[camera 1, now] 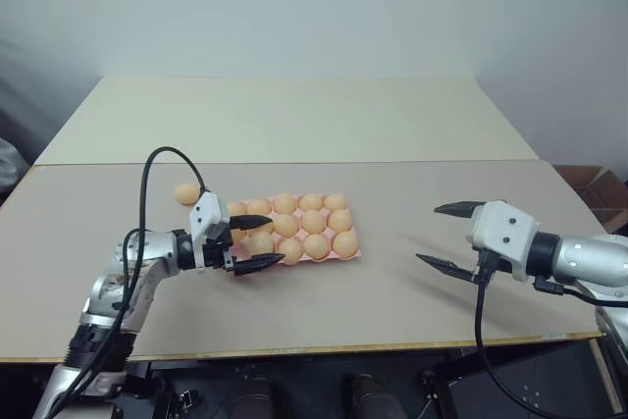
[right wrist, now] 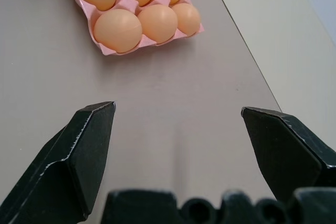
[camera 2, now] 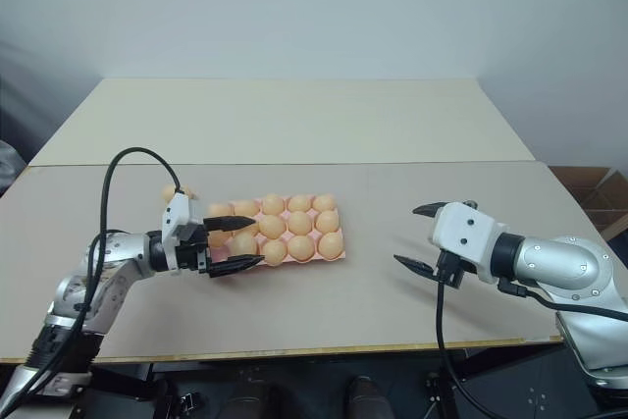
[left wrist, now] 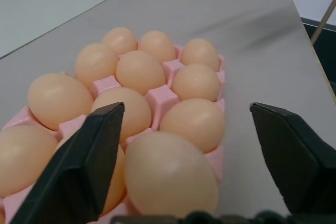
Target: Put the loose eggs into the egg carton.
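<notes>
Left jaws (camera 1: 257,239) stand wide apart, right at the near-left corner of the carton (camera 1: 351,253), with nothing held. An egg (left wrist: 170,174) sits in the cup just between the two black fingers. Most cups I can see hold eggs. One loose egg (camera 1: 186,193) lies on the table (camera 1: 412,203), near the carton's far-left corner, behind the left arm. Right jaws (camera 1: 454,235) are apart too and empty, well away on the other side.

If the left arm swings back carelessly, I think it could bump the carton or knock the loose egg so it rolls off. A hard squeeze could crack it.
</notes>
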Controlling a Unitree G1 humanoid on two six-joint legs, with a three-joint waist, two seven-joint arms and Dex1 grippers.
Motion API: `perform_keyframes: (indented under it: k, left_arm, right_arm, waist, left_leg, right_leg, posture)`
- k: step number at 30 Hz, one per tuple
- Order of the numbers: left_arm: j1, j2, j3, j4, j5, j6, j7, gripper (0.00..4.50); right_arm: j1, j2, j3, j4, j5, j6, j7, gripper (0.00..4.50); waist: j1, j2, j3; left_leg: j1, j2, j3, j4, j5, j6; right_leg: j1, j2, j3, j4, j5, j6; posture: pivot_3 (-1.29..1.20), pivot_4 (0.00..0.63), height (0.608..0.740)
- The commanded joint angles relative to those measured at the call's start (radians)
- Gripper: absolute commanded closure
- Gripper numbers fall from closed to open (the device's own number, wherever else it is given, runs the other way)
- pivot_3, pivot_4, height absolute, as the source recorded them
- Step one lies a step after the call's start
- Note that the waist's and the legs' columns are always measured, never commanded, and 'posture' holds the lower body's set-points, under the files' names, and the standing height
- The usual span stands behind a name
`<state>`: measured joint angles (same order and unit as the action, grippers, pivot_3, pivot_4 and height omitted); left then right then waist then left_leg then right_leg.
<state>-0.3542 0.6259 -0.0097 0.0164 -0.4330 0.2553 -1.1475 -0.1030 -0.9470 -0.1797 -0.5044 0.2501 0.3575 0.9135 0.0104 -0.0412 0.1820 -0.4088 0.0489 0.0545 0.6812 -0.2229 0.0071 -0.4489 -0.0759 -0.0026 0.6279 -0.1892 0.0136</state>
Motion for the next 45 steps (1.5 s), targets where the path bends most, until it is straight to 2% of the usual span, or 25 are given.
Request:
perform_keyframes:
  k: [1,6,12,17,20,25,30,37,42,45]
  left_arm:
    - [-0.016,0.014,0.032,-0.015,-0.001,-0.036,-0.004,0.01]
    - [0.070,0.087,0.132,-0.067,-0.031,-0.007,0.015,0.01]
    - [0.213,0.164,0.335,-0.138,-0.046,0.093,0.163,0.01]
    - [0.258,0.221,0.493,-0.116,0.004,0.344,0.435,0.01]
    - [0.265,0.231,0.589,-0.125,-0.004,0.484,0.545,0.01]
    - [0.325,0.231,0.678,-0.227,-0.056,0.592,0.552,0.01]
    - [0.372,0.238,0.700,-0.313,-0.088,0.619,0.533,0.01]
    - [0.370,0.259,0.684,-0.322,-0.088,0.594,0.509,0.01]
    - [0.280,0.232,0.610,-0.265,-0.050,0.514,0.549,0.01]
    - [0.123,0.161,0.490,-0.155,-0.001,0.432,0.608,0.01]
  right_arm:
    - [-0.001,-0.010,-0.044,-0.028,0.009,0.002,-0.009,0.00]
    - [0.004,-0.017,-0.051,-0.021,0.012,-0.004,0.003,0.00]
    - [-0.024,-0.018,-0.027,0.019,0.015,-0.025,0.024,0.00]
    - [-0.079,-0.016,0.024,0.090,0.003,-0.073,0.064,0.00]
    - [-0.117,-0.013,0.047,0.130,-0.004,-0.092,0.078,0.00]
    - [-0.149,-0.011,0.070,0.168,-0.011,-0.121,0.094,0.00]
    - [-0.157,-0.020,0.067,0.181,-0.013,-0.132,0.100,0.00]
    - [-0.151,-0.026,0.056,0.174,-0.018,-0.126,0.097,0.00]
    - [-0.153,-0.018,0.057,0.168,-0.022,-0.120,0.089,0.00]
    - [-0.158,-0.006,0.062,0.155,-0.017,-0.110,0.076,0.00]
  waist:
    - [-0.001,0.000,0.000]
    - [-0.009,0.000,0.000]
    - [-0.016,0.000,0.000]
    - [-0.016,0.000,0.000]
    - [-0.020,0.000,0.000]
    - [-0.022,0.000,0.000]
    - [-0.016,0.000,0.000]
    - [-0.017,0.000,0.000]
    - [-0.013,0.000,0.000]
    - [0.001,0.000,0.000]
  left_leg:
    - [0.000,0.000,0.000,0.000,0.000,0.000]
    - [0.000,0.000,0.000,-0.001,0.000,0.000]
    - [0.001,0.001,0.000,-0.001,0.000,0.000]
    - [0.003,0.001,0.000,-0.001,0.000,0.000]
    - [0.003,0.001,0.000,-0.001,0.000,0.000]
    - [0.002,0.001,0.000,-0.002,0.000,0.000]
    - [0.001,0.001,0.001,-0.003,0.000,-0.001]
    - [0.002,0.001,0.001,-0.002,0.000,0.000]
    - [0.002,0.001,0.001,-0.002,0.000,0.000]
    - [0.003,0.000,0.001,-0.002,0.000,0.000]
  right_leg:
    - [0.000,0.000,0.000,0.000,0.000,0.000]
    - [0.000,0.000,0.000,0.000,0.000,0.000]
    - [0.000,0.000,0.000,0.000,0.000,0.000]
    - [0.000,0.000,0.000,0.000,0.000,0.000]
    - [0.000,0.000,0.000,0.000,0.000,0.000]
    - [0.000,-0.001,0.000,-0.002,0.000,0.000]
    - [-0.001,-0.001,0.000,-0.002,0.000,0.000]
    - [-0.001,-0.001,0.000,-0.001,0.000,-0.001]
    - [-0.001,-0.001,0.000,-0.001,0.000,-0.001]
    - [0.001,-0.001,0.000,-0.001,0.000,-0.001]
  posture:
    - [0.00,0.150,0.740]
    - [0.00,0.150,0.740]
    - [0.00,0.150,0.740]
    - [0.00,0.150,0.740]
    - [0.00,0.150,0.740]
    - [0.00,0.150,0.740]
    - [0.00,0.150,0.740]
    - [0.00,0.150,0.740]
    - [0.00,0.150,0.740]
    - [0.00,0.150,0.740]
